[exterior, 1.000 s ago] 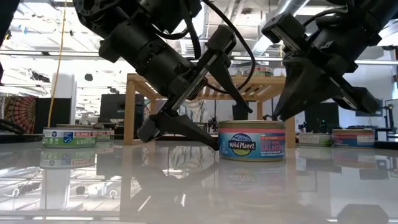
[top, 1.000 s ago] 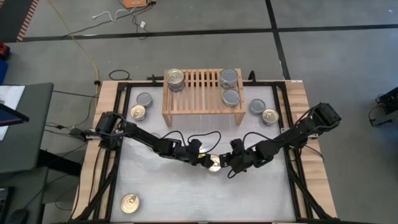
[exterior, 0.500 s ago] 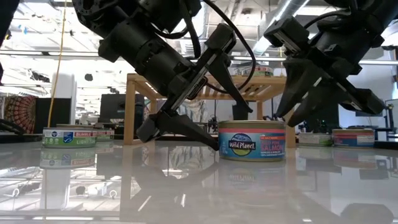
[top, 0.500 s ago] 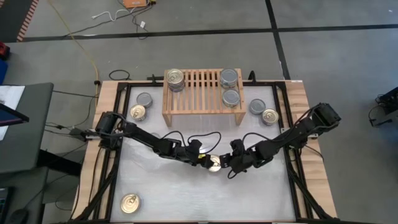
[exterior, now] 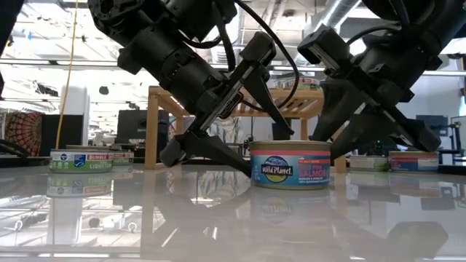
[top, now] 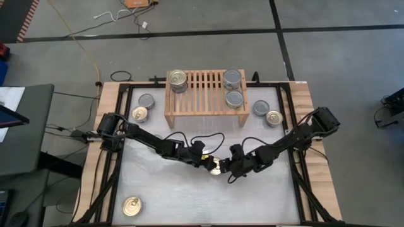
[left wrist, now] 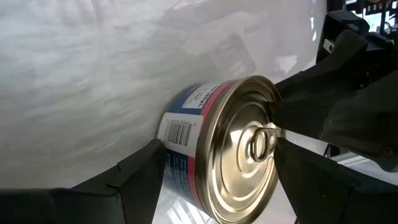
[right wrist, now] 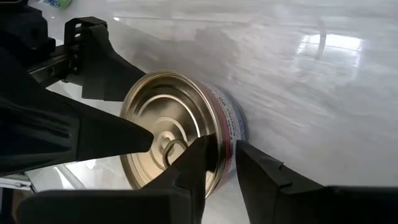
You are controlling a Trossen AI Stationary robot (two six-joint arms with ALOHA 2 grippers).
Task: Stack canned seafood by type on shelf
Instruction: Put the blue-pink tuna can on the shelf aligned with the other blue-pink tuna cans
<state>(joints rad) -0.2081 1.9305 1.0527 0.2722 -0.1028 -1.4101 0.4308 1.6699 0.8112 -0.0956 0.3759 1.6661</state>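
Observation:
A blue-labelled can (top: 216, 166) with a gold pull-ring lid stands upright on the white table between my two grippers. My left gripper (top: 207, 163) comes from the table's left. It is open, with one finger low beside the can's wall and the other above the lid. My right gripper (right wrist: 222, 149) comes from the right and is open astride the can's rim. On the wooden shelf (top: 205, 107), a gold-topped stack (top: 178, 81) stands at the left and two silver-topped cans (top: 233, 88) at the right. My left gripper's lower finger (left wrist: 146, 168) lies close against the can's side wall (left wrist: 177, 134) near the table; whether it touches I cannot tell. My right gripper slants down from the table's right. Its upper fingertip (right wrist: 196, 155) rests on the gold lid beside the pull ring (right wrist: 180, 134). Its other finger (right wrist: 267, 177) stands just outside the wall (right wrist: 225, 134).
Loose cans stand on the table left of the shelf (top: 143, 107) and right of it (top: 267, 113). One gold-topped can (top: 131, 205) stands near the near-left corner. The near half of the table is bare white surface.
My right gripper has opened its fingers and gone down and toward the table's left, onto the can. The can has shifted slightly toward my left gripper and stays upright on the table.

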